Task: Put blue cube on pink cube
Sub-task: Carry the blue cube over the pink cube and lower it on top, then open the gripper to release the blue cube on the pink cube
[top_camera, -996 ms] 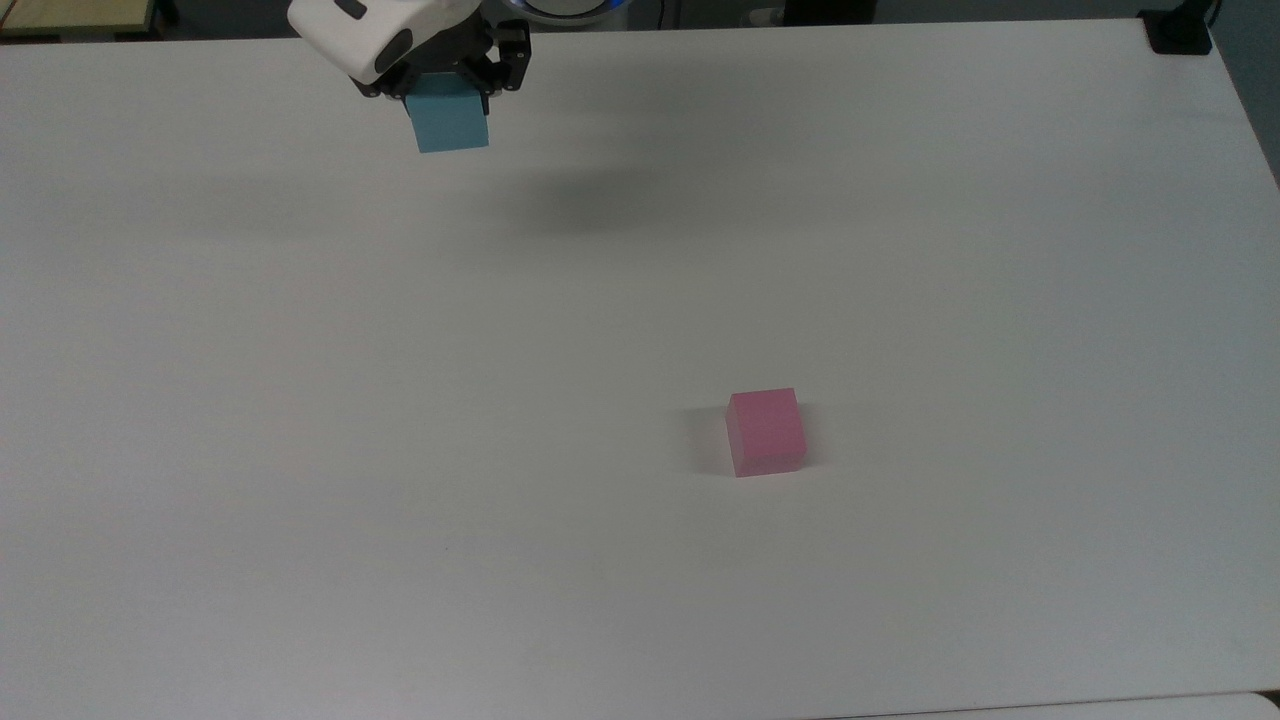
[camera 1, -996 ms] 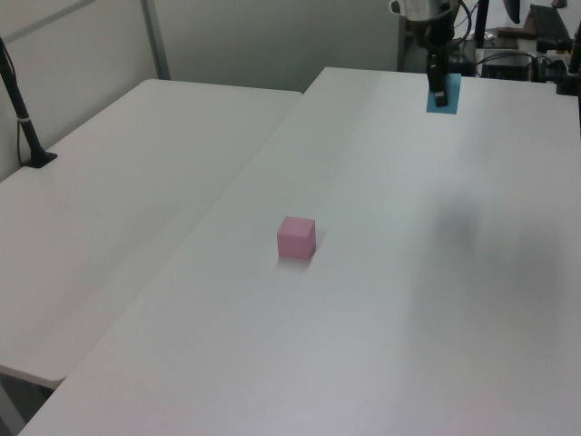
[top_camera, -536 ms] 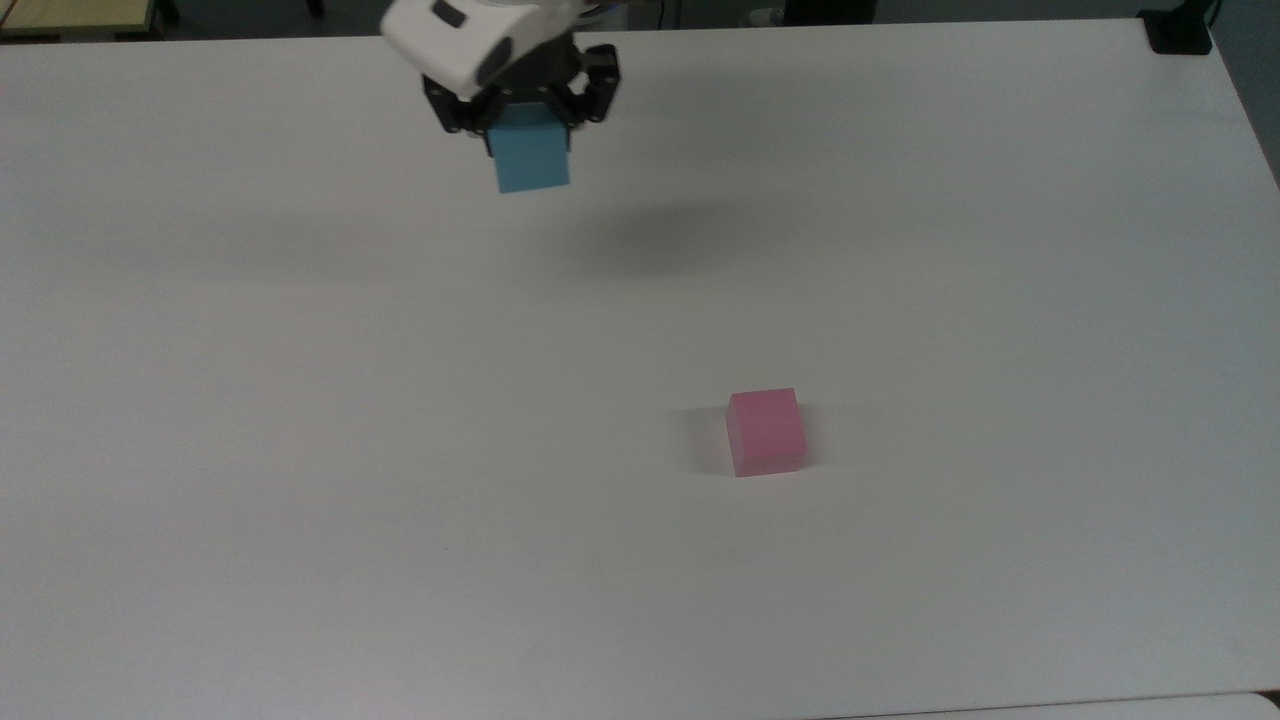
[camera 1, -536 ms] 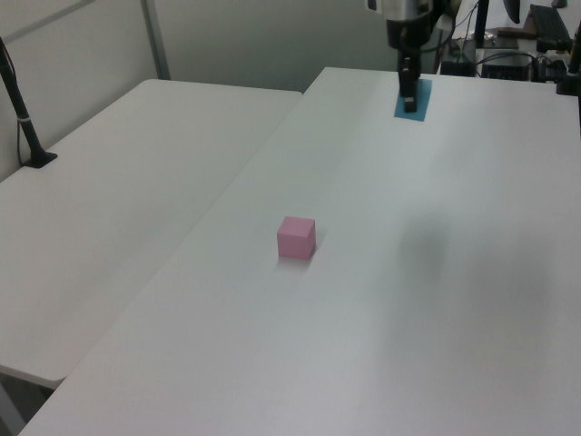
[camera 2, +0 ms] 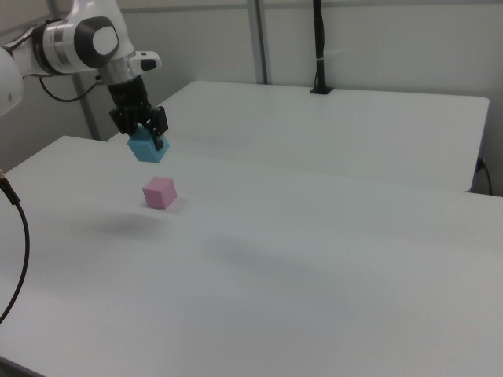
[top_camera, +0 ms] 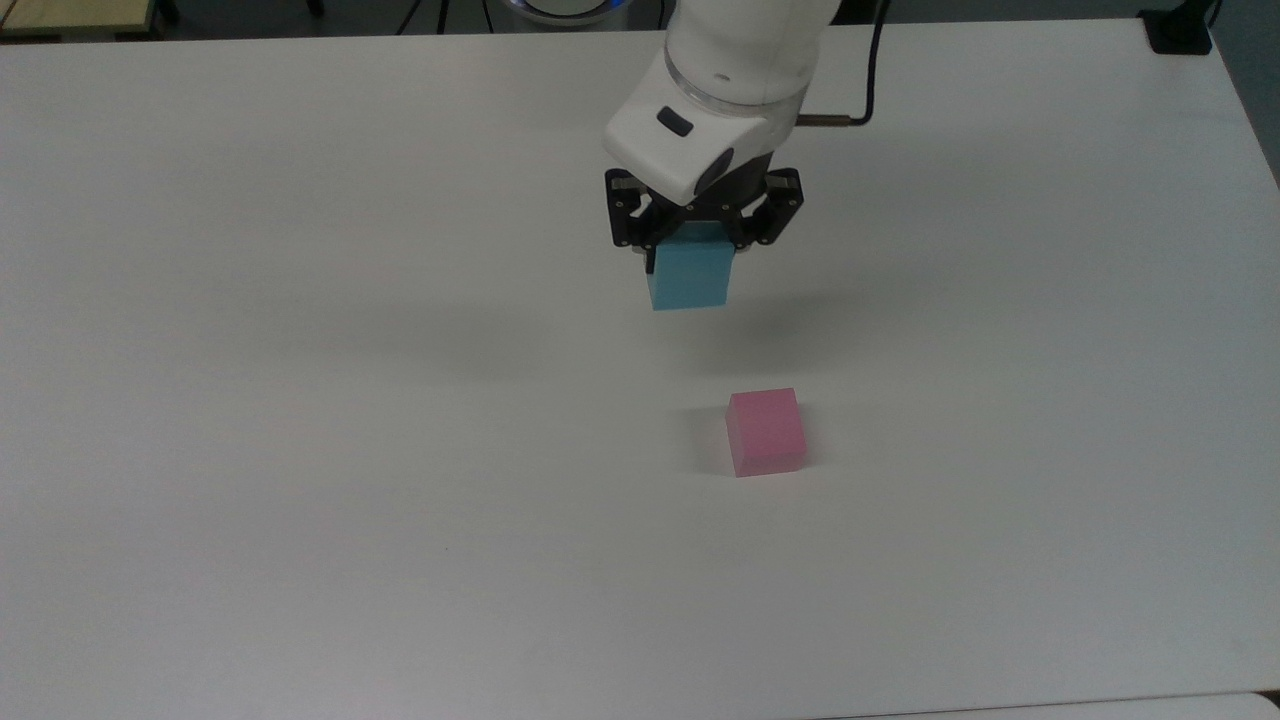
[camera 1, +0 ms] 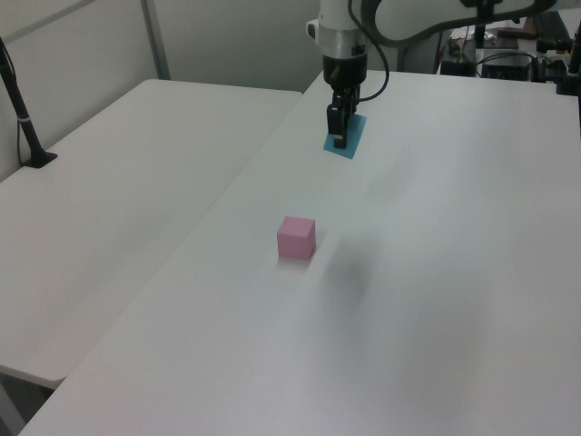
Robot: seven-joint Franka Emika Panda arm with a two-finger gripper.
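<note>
My gripper (top_camera: 692, 262) is shut on the blue cube (top_camera: 690, 276) and holds it in the air above the white table (top_camera: 300, 450). The pink cube (top_camera: 766, 431) rests on the table, lower and a little to the right of the blue cube in the top view. In the left view the blue cube (camera 1: 349, 138) hangs up and to the right of the pink cube (camera 1: 296, 237), with the gripper (camera 1: 339, 135) in front of it. In the right view the blue cube (camera 2: 147, 146) hangs in the gripper (camera 2: 142, 133) just above and left of the pink cube (camera 2: 159, 192).
A second white table (camera 1: 109, 191) adjoins this one on the left view's left. A black pole (camera 1: 20, 104) stands on that second table; another black base (top_camera: 1178, 30) sits at the top view's top right corner. A cable (camera 2: 14, 243) hangs at the right view's left edge.
The gripper has carried the blue cube from the top view's upper left toward the pink cube, rightward and downward in that view. The pink cube has not moved.
</note>
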